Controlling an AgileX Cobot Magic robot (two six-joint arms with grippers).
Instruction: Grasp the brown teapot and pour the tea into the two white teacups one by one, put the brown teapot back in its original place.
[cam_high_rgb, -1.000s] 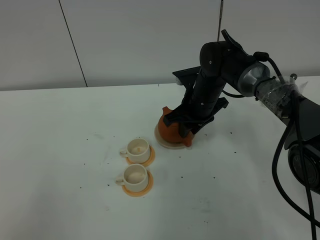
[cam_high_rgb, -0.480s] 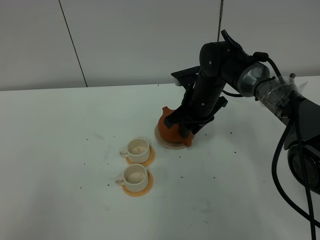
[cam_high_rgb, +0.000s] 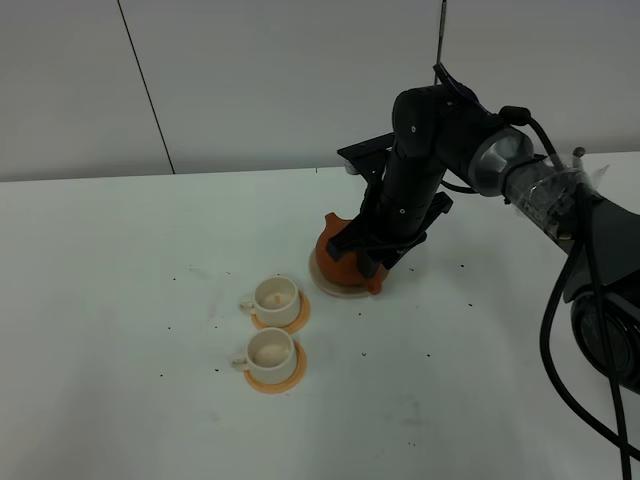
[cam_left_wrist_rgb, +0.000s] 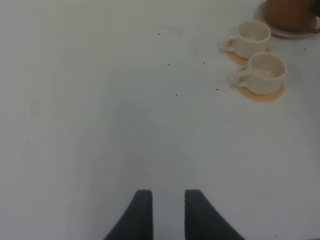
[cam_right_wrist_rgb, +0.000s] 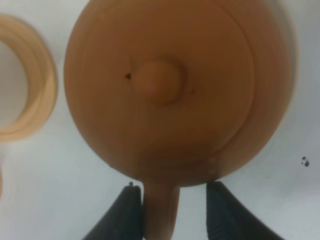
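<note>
The brown teapot (cam_high_rgb: 338, 260) stands on its cream trivet, the original place (cam_high_rgb: 335, 290), its spout pointing back left. My right gripper (cam_high_rgb: 376, 262) hangs low at the pot's right side. In the right wrist view the right gripper (cam_right_wrist_rgb: 173, 195) is open, and its two dark fingers (cam_right_wrist_rgb: 129, 212) straddle the teapot (cam_right_wrist_rgb: 165, 85) handle, with a gap on one side. The two white teacups (cam_high_rgb: 276, 296) (cam_high_rgb: 270, 349) sit on orange coasters in front of and left of the pot. My left gripper (cam_left_wrist_rgb: 168, 215) hovers over bare table, narrowly open and holding nothing, far from the teacups (cam_left_wrist_rgb: 254, 35) (cam_left_wrist_rgb: 267, 71).
The white table (cam_high_rgb: 120, 300) carries scattered dark specks. The right arm's cables (cam_high_rgb: 570, 300) hang at the far right. A grey wall runs behind the table. The orange coasters (cam_high_rgb: 272, 378) lie under the cups.
The right arm's upper links have shifted slightly down and to the left. The teapot and cups stay where they were.
</note>
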